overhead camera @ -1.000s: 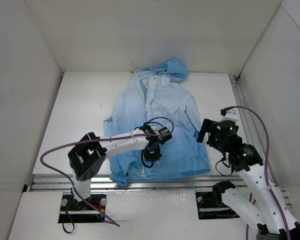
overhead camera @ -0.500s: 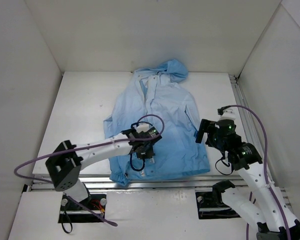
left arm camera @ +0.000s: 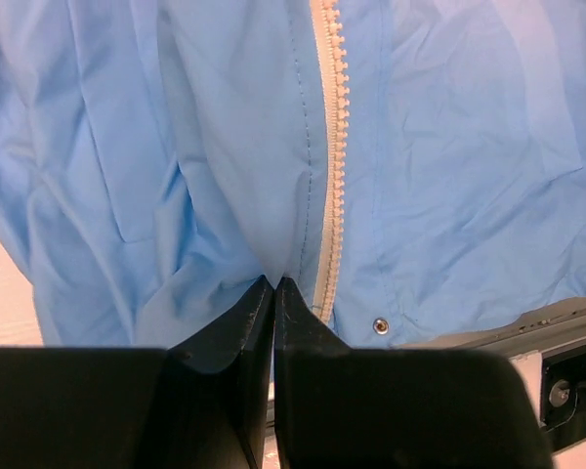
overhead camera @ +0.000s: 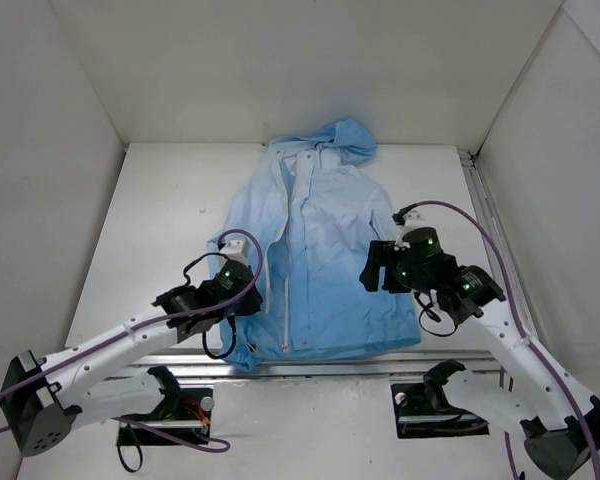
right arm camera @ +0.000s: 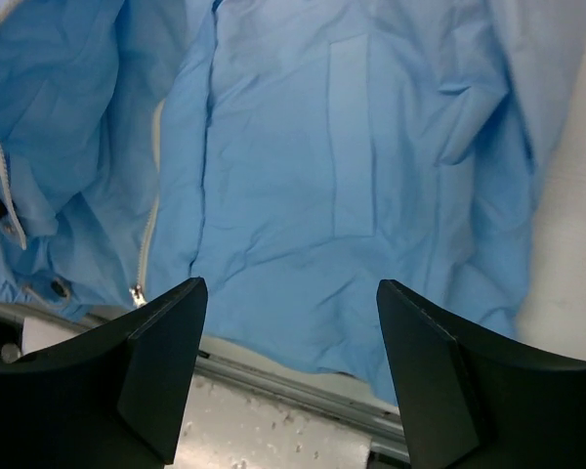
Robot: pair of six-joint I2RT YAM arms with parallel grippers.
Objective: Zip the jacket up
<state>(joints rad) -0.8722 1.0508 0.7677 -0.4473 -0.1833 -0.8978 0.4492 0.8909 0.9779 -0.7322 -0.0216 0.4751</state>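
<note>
Left wrist view: left gripper pressed together, apparently nipping a fold of jacket just left of zipper. Right gripper jaws apart over right front. Jacket spread on table, hood far, hem near edge.

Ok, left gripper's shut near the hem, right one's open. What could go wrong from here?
1. The left gripper seems to pinch a fold of the jacket beside the zipper teeth, not the teeth themselves; a pull may only bunch cloth.
2. The right gripper hangs open over plain cloth, with the zipper pull off to one side; closing there would miss it.
3. The hem lies at the near edge of the table; a tug could drag it off.
</note>
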